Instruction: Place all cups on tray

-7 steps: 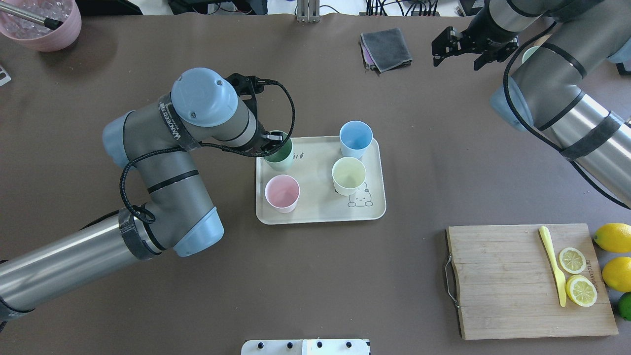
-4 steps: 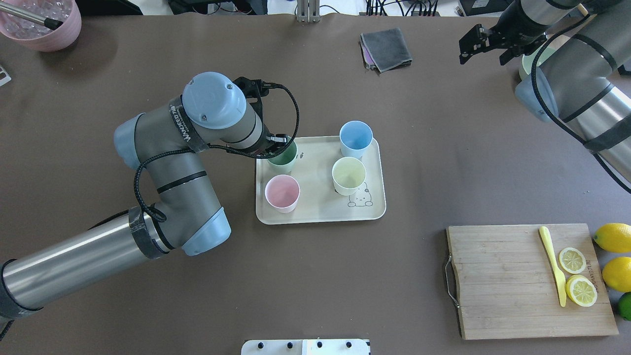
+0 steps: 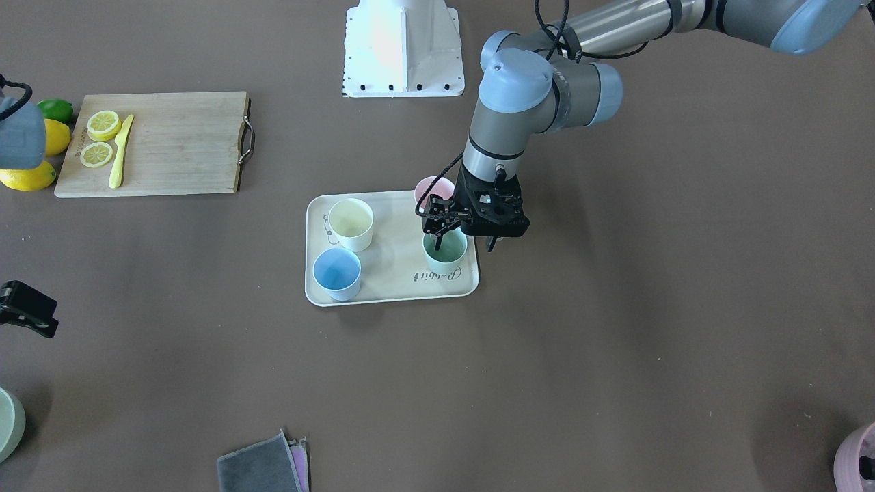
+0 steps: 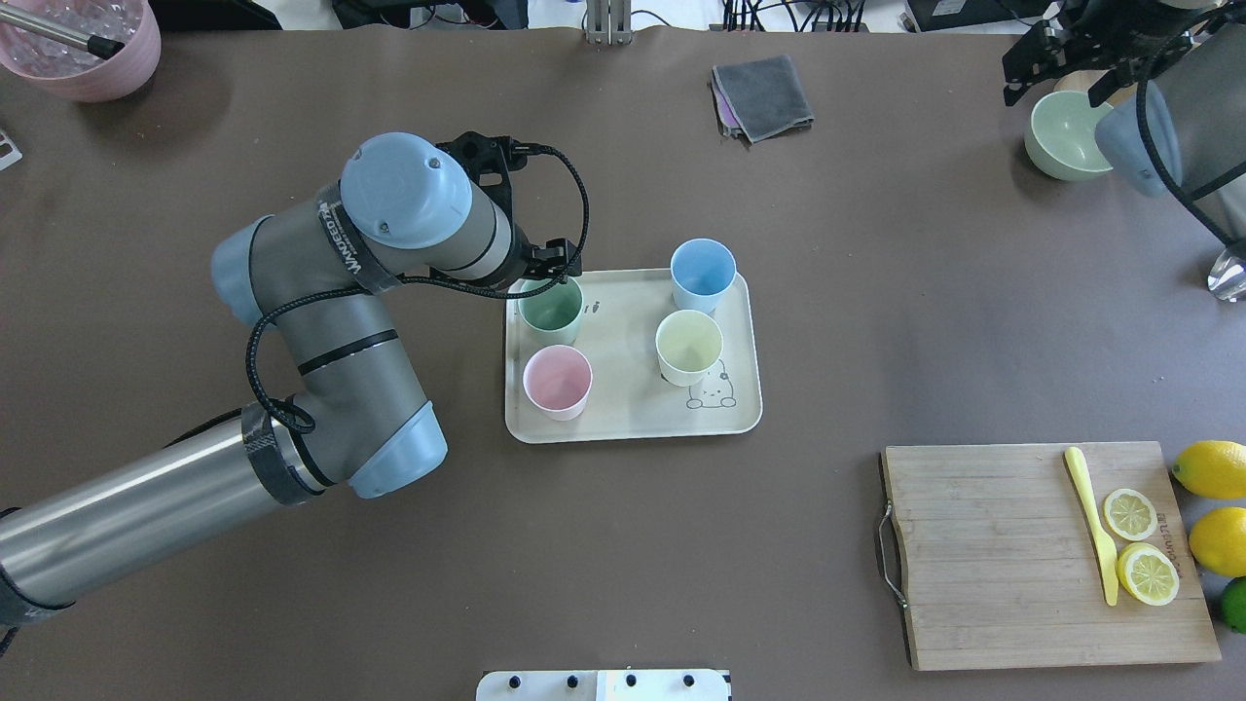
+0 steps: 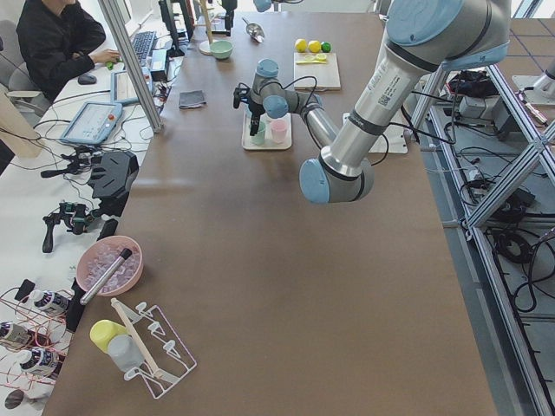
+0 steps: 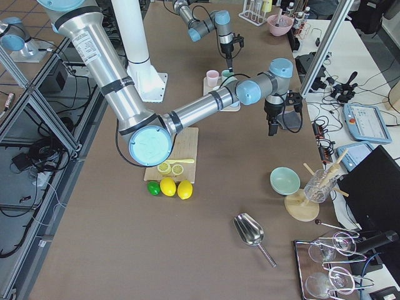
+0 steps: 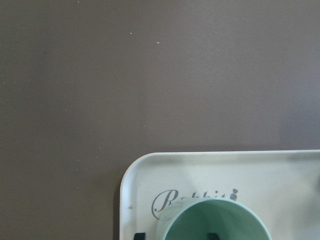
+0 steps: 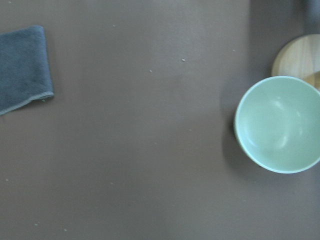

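The cream tray (image 4: 623, 404) holds all four cups upright: mint green (image 4: 551, 310), pink (image 4: 557, 382), blue (image 4: 702, 271) and yellow (image 4: 688, 346). My left gripper (image 3: 463, 244) is open over the green cup (image 3: 444, 256). One finger is inside the cup and one outside, astride its wall; the left wrist view shows both tips apart at the green cup's (image 7: 215, 222) rim. My right gripper (image 4: 1053, 95) is open and empty, far off at the table's back right above a green bowl (image 4: 1064, 138).
A grey cloth (image 4: 762, 97) lies behind the tray. A wooden cutting board (image 4: 1003, 555) with lemon slices and a yellow knife is at the front right, whole lemons beside it. A pink pot (image 4: 92, 58) stands at the back left corner.
My left gripper has opened from nearly closed, still over the green cup. My right arm has swung right to above the green bowl.
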Robot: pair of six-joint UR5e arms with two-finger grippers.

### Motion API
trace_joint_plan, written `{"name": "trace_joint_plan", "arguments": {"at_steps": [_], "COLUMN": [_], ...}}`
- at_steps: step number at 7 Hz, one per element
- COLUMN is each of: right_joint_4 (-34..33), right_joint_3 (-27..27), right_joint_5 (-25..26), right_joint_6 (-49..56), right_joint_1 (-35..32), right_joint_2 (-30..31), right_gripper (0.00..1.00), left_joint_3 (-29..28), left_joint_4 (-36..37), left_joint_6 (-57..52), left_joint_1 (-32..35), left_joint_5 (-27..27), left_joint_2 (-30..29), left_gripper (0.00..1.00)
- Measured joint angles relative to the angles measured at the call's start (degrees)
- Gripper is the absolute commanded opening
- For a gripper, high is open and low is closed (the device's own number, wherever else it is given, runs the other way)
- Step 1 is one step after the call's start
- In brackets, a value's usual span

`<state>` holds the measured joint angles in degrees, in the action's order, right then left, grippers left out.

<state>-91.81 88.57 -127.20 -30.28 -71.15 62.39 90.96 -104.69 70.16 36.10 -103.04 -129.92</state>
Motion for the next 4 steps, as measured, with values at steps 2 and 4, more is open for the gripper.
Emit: {"name": "trace_joint_plan", "arguments": {"at_steps": [2, 4], "right_joint_4": [-2.8, -3.4], "right_joint_3": [4.4, 7.4], "right_joint_5": [-2.4, -5.7], "right_joint_6": [4.2, 6.9], "right_joint_1": [-4.1, -8.8], "right_joint_2": [7.1, 13.7], "right_gripper": [1.0, 1.0], "left_joint_3": [4.4, 7.8], "left_joint_4": [-0.3, -0.6], "left_joint_6": [-3.0, -12.1], "left_joint_1": [3.5, 10.1], "left_joint_5": [0.0, -0.3], "left_joint_2": [4.7, 11.1], "left_gripper": [0.98, 0.98]}}
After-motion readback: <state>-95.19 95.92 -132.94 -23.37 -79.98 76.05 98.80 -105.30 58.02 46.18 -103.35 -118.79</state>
